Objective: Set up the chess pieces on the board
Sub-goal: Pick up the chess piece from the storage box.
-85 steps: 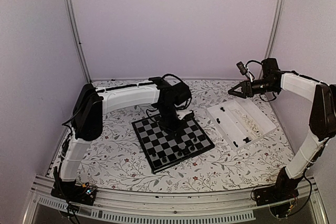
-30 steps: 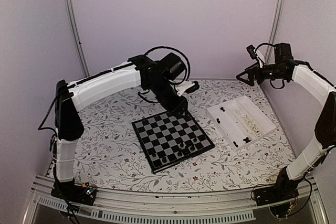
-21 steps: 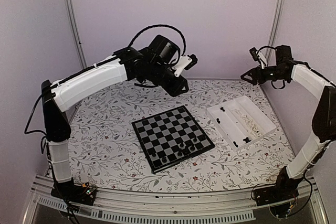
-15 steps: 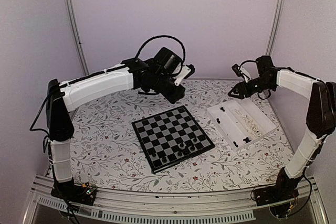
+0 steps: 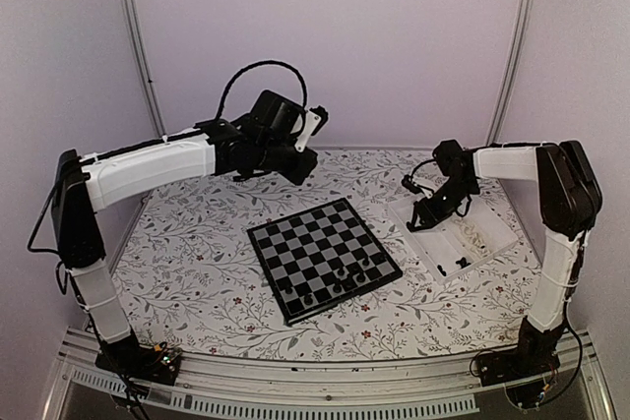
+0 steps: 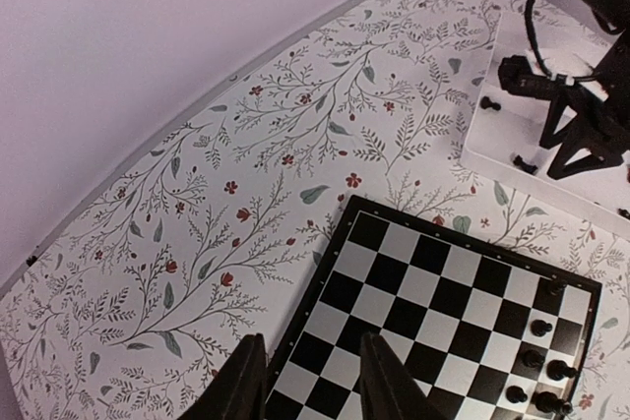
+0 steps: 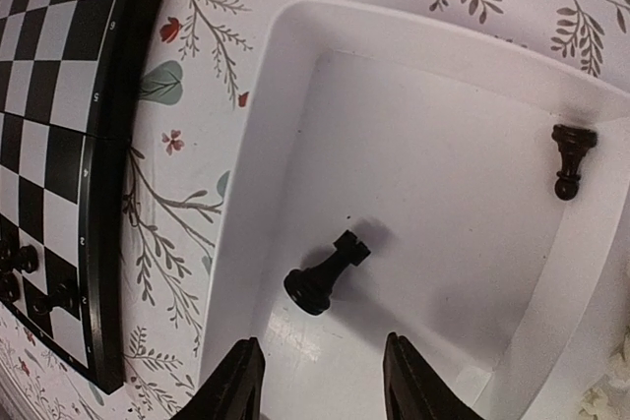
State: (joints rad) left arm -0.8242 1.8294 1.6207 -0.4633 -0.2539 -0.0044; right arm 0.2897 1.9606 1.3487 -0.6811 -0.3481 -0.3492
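Note:
The board (image 5: 325,258) lies mid-table with several black chess pieces (image 5: 346,270) on its near right squares. My left gripper (image 5: 303,166) hangs high over the table behind the board, open and empty. In the left wrist view its fingers (image 6: 246,386) frame the board's far corner (image 6: 443,312). My right gripper (image 5: 425,215) is low in the far-left end of the white tray (image 5: 472,218), open. In the right wrist view its gripper (image 7: 323,386) sits just short of a black rook (image 7: 325,272) lying on its side. A second black piece (image 7: 571,159) lies further off.
The tray's rim (image 7: 295,22) rises between the rook and the board's edge (image 7: 59,95). More black pieces (image 5: 458,265) lie at the tray's near end. The flowered tablecloth (image 5: 197,263) surrounds the board. Walls close the back and both sides.
My left arm has lifted off the board and swung up and back to the left. My right arm has come down from high at the back into the tray's end.

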